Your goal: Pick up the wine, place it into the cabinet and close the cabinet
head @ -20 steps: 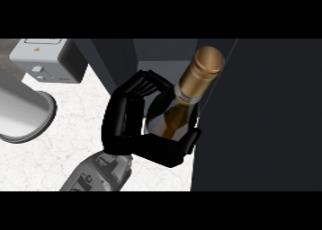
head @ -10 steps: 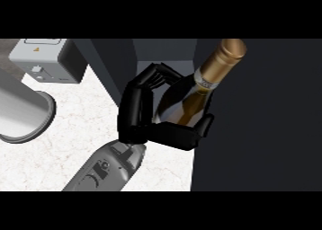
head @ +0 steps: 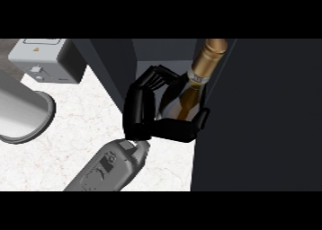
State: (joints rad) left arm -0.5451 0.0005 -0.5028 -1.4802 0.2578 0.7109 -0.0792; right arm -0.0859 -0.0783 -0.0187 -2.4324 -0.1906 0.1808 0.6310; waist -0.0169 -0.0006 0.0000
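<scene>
The left hand point(head: 145, 117) had its fingers point(head: 152, 81) and thumb curled round the wine point(head: 194, 92), holding the bottle tilted, neck pointing far and slightly right. The bottle sat at the opening of the dark cabinet point(head: 270, 117), against its right-hand panel. On the pale table point(head: 64, 148), a grey cylinder point(head: 17, 112) and a small grey box point(head: 47, 60) stood left.
</scene>
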